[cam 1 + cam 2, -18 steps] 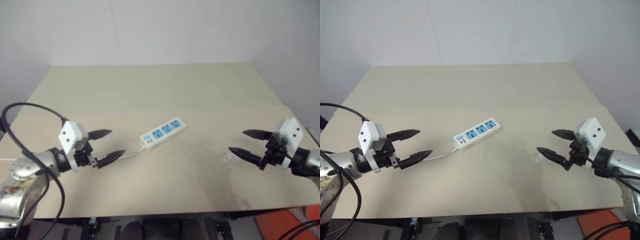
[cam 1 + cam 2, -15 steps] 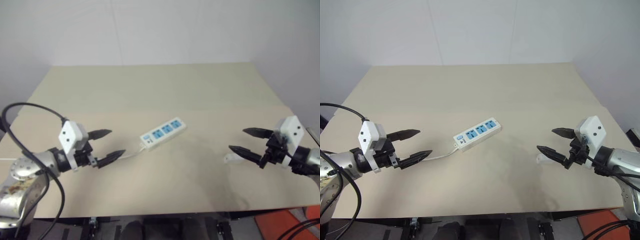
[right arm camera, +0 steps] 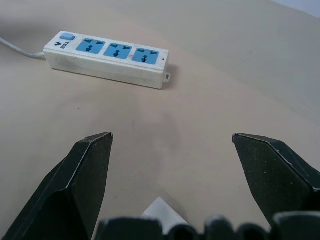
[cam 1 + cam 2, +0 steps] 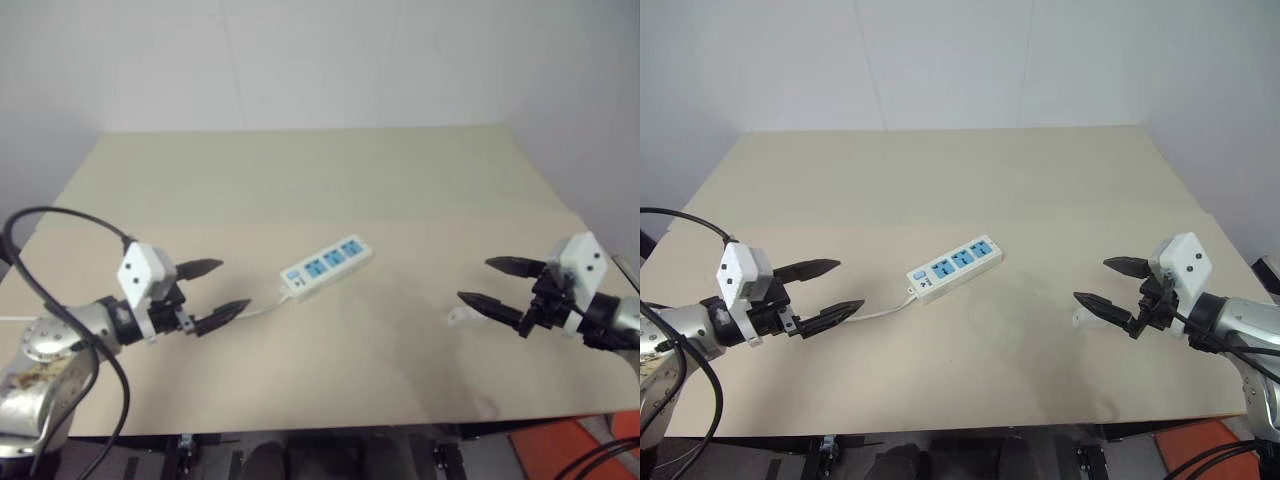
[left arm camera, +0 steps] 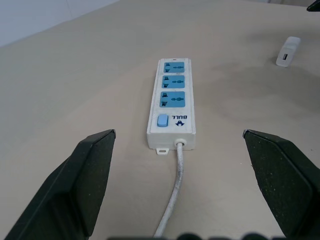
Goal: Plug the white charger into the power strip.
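The small plain white rounded-corner plastic charger point(image 4: 1083, 317) lies flat on the beige tabletop point(image 4: 940, 190) toward its right side, just beneath and beside the lower fingertip of the right gripper point(image 4: 1105, 284), whose two black pointed fingers stand wide apart with nothing between them. The long white rectangular power strip point(image 4: 953, 267), with three blue socket panels and a small blue switch at its nearer-left end, rests diagonally near the table's middle, well apart from the charger; its thin white cord point(image 4: 885, 307) runs off toward the left gripper point(image 4: 836, 289), which hovers near the strip's switch end, its fingers likewise spread wide and empty. Compared with the earlier frames nothing has shifted: charger, strip and both grippers sit where they were. Both arms reach in from the table's near corners, grippers angled inward toward each other and slightly downward, above the surface.
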### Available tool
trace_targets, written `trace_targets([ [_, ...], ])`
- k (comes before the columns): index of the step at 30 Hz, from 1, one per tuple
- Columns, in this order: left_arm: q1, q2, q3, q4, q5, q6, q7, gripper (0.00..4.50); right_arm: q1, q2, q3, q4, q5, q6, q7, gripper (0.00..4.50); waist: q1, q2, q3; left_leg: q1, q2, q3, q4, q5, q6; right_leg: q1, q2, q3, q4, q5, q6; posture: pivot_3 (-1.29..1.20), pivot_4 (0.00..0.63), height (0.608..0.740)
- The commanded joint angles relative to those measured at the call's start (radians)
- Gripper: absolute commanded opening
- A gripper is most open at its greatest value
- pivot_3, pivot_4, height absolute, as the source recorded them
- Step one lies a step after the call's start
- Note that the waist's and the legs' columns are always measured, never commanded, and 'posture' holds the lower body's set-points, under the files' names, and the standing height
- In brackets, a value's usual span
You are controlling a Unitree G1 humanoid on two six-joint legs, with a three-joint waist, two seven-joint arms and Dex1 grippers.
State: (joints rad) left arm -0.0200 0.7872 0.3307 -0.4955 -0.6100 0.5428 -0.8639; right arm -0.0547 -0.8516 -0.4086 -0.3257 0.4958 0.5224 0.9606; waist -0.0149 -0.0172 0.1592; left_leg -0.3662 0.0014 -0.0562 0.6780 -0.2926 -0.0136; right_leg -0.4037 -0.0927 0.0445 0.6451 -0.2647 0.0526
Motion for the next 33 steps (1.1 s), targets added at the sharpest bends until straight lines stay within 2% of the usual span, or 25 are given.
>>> trace_targets([
  [1, -0.041, -0.008, -0.027, 0.003, -0.012, -0.016, -0.005, 4.47, -0.003, -0.012, -0.020, -0.028, 0.023, -0.019, 0.003, 4.50, 0.000, 0.000, 0.000, 0.000, 0.000, 0.000, 0.000, 0.000, 0.000, 0.000, 0.000, 0.000, 0.000, 0.000, 0.000, 0.00, 0.150, 0.740],
  [4, -0.117, -0.032, -0.105, 0.071, 0.021, -0.037, -0.014, 4.47, -0.010, -0.010, -0.014, -0.035, 0.025, -0.015, -0.002, 4.50, 0.005, 0.000, 0.000, 0.000, 0.000, 0.000, 0.001, 0.000, 0.000, 0.001, 0.000, 0.000, 0.000, 0.000, 0.000, 0.00, 0.150, 0.740],
  [10, -0.285, -0.146, -0.265, 0.275, 0.134, -0.130, -0.013, 4.47, -0.027, -0.008, -0.011, -0.044, 0.027, -0.015, -0.013, 4.50, 0.003, 0.000, 0.000, 0.000, -0.001, 0.000, 0.002, 0.000, 0.000, 0.001, 0.000, 0.000, 0.001, 0.000, 0.000, 0.00, 0.150, 0.740],
  [16, -0.380, -0.287, -0.373, 0.542, 0.250, -0.308, -0.030, 4.47, -0.045, -0.011, -0.019, -0.065, 0.042, -0.007, -0.023, 4.50, 0.000, -0.001, 0.000, -0.001, -0.001, 0.000, 0.002, 0.000, 0.000, 0.000, 0.000, 0.000, 0.001, 0.000, 0.000, 0.00, 0.150, 0.740],
  [24, -0.491, -0.412, -0.420, 0.933, 0.390, -0.607, -0.040, 4.47, -0.034, -0.017, -0.042, -0.088, 0.058, -0.013, -0.034, 4.50, 0.003, -0.001, 0.000, -0.001, -0.001, -0.001, 0.003, 0.000, 0.000, 0.000, 0.000, 0.000, 0.001, 0.000, 0.000, 0.00, 0.150, 0.740],
  [33, -0.591, -0.500, -0.448, 1.216, 0.485, -0.741, -0.029, 4.47, -0.025, -0.019, -0.063, -0.116, 0.070, -0.007, -0.050, 4.50, 0.018, -0.001, 0.000, -0.001, -0.002, -0.001, 0.006, 0.000, 0.000, 0.002, -0.001, -0.001, 0.002, 0.001, 0.001, 0.00, 0.150, 0.740],
])
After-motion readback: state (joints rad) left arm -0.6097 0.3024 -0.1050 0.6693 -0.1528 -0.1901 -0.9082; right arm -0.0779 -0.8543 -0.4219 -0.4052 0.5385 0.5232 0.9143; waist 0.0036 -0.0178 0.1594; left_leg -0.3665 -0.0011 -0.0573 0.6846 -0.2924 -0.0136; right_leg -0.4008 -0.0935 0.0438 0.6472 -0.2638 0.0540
